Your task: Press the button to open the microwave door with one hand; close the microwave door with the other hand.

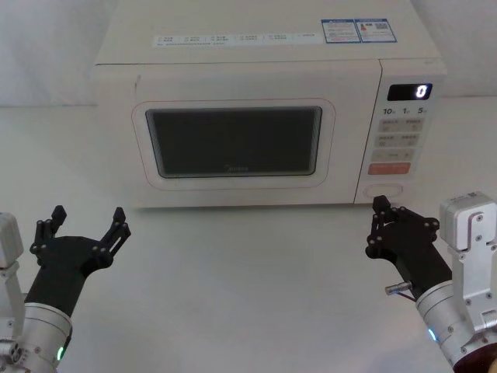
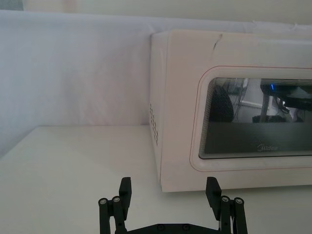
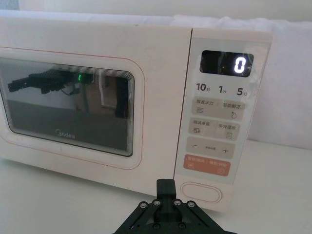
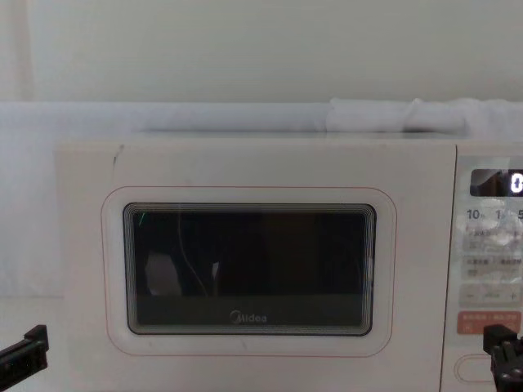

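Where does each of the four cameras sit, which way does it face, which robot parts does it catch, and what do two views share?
Head: high, looking down at the microwave; left gripper open, right gripper shut.
Chest: low, facing the microwave door; both gripper tips at the bottom corners.
Left wrist: aimed at the door's left end.
Right wrist: aimed at the button.
Head and right wrist both show the display.

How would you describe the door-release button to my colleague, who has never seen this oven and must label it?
Find the microwave and the control panel to the right of its door, under the black display. The button is the lowest key there, right below the salmon-orange key. Unlike its neighbours it is a wide, unmarked, cream-white pill shape.
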Controlling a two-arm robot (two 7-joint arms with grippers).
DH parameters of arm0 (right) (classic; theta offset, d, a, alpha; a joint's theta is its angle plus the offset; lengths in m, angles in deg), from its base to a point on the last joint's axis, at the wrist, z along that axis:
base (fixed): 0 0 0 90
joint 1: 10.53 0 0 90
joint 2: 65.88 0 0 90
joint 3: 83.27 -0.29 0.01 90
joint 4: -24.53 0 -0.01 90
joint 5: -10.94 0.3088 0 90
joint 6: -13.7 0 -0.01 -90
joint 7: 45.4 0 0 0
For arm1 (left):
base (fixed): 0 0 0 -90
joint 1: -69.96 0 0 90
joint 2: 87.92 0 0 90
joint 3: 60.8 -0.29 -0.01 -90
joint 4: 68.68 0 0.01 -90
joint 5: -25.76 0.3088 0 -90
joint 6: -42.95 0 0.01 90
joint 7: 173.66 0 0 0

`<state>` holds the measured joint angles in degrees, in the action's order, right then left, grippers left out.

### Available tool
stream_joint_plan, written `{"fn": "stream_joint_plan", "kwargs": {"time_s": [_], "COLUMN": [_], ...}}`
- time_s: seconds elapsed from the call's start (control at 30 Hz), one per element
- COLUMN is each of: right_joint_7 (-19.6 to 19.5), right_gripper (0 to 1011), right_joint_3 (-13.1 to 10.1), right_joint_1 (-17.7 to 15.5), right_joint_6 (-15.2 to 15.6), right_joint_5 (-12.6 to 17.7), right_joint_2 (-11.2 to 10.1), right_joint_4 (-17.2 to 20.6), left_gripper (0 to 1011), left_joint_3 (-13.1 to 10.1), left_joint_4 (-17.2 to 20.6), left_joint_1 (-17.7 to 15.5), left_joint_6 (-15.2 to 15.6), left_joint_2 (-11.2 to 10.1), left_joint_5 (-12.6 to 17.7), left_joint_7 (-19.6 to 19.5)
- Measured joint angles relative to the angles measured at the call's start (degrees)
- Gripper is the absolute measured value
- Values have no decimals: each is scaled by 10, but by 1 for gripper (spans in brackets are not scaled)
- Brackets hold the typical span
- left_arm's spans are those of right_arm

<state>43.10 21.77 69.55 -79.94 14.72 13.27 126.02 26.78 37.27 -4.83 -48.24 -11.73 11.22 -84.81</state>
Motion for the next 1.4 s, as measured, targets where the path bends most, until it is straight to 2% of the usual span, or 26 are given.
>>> {"fn": "stream_joint_plan", "kwargs": {"time_s": [0.5,0.83,1.0,1.1,1.13,1.4], "right_joint_7": [2,24,39,49,56,73], "right_gripper": [0,0,0,0,0,0], "right_joint_3": [-2,-27,-43,-52,-57,-68], "right_joint_1": [0,2,11,18,24,46], "right_joint_6": [0,15,45,70,89,137], "right_joint_5": [-1,0,11,15,18,24], "right_joint_2": [1,9,11,11,12,20], "right_joint_4": [1,5,6,7,5,-17], "left_gripper": [1001,1001,1001,1001,1001,1001], "left_joint_3": [0,0,0,0,0,0], "left_joint_4": [0,0,0,0,0,0], "left_joint_1": [0,0,0,0,0,0], "left_joint_6": [0,0,0,0,0,0], "left_joint_2": [0,0,0,0,0,0], "left_joint_5": [0,0,0,0,0,0], "left_joint_7": [0,0,0,0,0,0]}}
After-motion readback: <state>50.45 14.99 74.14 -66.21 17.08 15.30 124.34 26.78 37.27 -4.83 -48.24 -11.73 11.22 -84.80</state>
